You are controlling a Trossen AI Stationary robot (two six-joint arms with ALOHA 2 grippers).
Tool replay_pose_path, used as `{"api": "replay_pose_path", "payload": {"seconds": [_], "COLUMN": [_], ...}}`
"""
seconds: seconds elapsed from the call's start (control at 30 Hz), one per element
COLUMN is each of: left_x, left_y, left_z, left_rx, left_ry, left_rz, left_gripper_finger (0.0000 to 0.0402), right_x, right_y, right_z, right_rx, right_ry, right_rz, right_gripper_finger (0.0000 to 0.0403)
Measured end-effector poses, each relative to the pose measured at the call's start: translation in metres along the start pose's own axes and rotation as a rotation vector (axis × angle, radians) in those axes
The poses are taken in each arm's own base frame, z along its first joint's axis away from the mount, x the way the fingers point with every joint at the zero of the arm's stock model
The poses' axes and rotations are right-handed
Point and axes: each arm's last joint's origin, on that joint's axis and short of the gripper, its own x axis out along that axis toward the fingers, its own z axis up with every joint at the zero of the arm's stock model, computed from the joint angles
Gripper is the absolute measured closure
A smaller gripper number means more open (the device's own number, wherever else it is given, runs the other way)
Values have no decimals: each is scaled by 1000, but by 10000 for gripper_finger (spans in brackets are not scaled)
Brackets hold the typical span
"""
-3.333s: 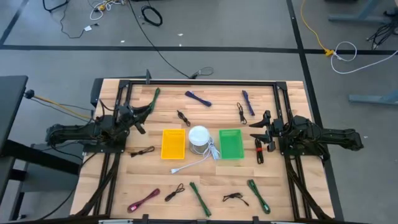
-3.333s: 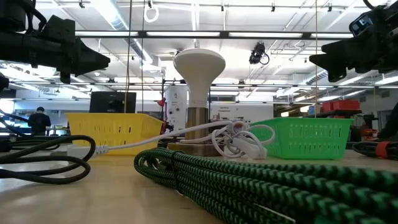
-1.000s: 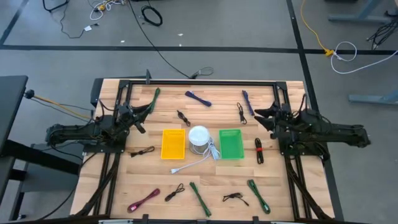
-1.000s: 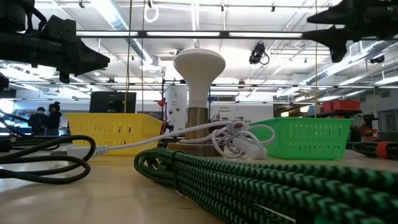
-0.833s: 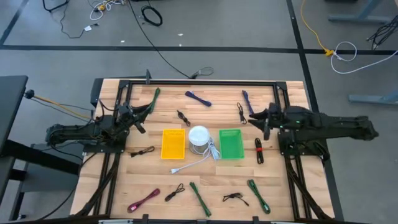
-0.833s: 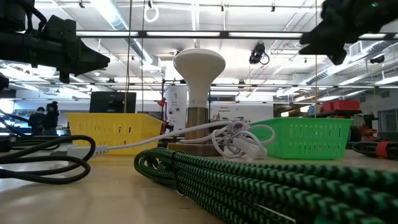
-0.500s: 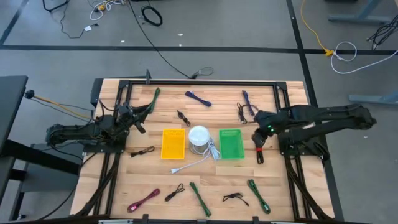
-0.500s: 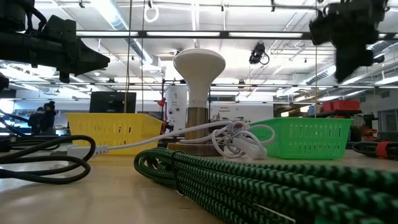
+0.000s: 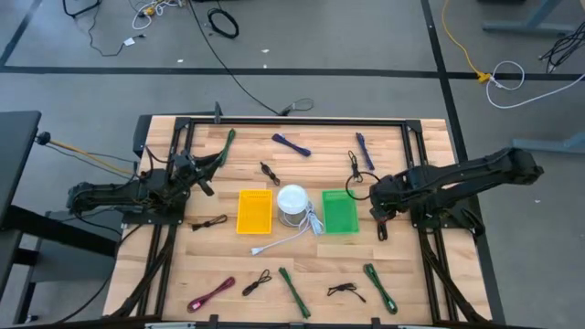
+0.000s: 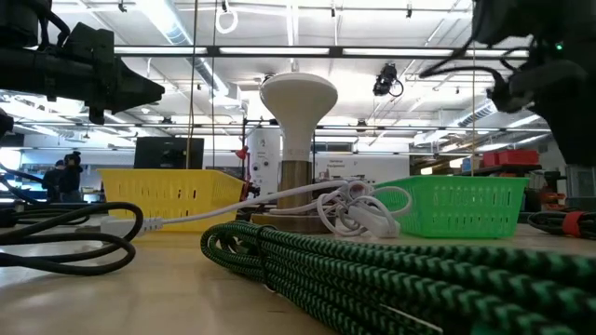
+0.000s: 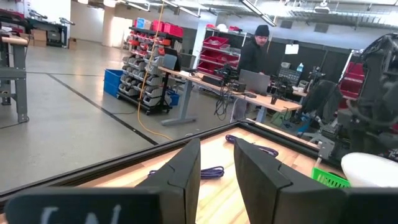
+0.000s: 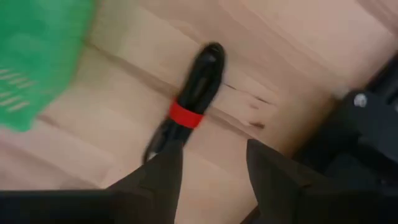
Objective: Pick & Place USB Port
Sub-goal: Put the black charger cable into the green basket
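A black cable bundle with a red band lies flat on the wood between the green basket and the right frame rail. In the right wrist view the bundle sits just beyond my open fingers, with the green basket to one side. My right gripper points down over the bundle's far end and touches nothing; its fingers stand apart. My left gripper waits at the table's left, raised and level, with a narrow gap between its fingers.
A yellow basket and a white domed device with a white cord stand mid-table. Loose cables lie about: purple, black, green braided and pink. A black frame rims the table.
My right arm has stayed at the table's right side, shifting a little toward the near edge. It has tipped from level to pointing down and come low over the red-banded black bundle. The bundle has stayed where it was.
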Motion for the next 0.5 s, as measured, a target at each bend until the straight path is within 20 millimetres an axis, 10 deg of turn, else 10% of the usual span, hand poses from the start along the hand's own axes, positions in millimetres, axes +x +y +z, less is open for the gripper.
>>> {"api": "replay_pose_path", "payload": {"seconds": [0.5], "left_x": [0], "left_y": [0], "left_z": [0], "left_rx": [-1], "left_ry": [0], "left_rz": [0], "left_gripper_finger": [299], "right_x": [61], "right_y": [-3], "right_z": [-6], "right_rx": [77], "right_ry": [-24], "right_rz": [108], "right_gripper_finger": [172]}}
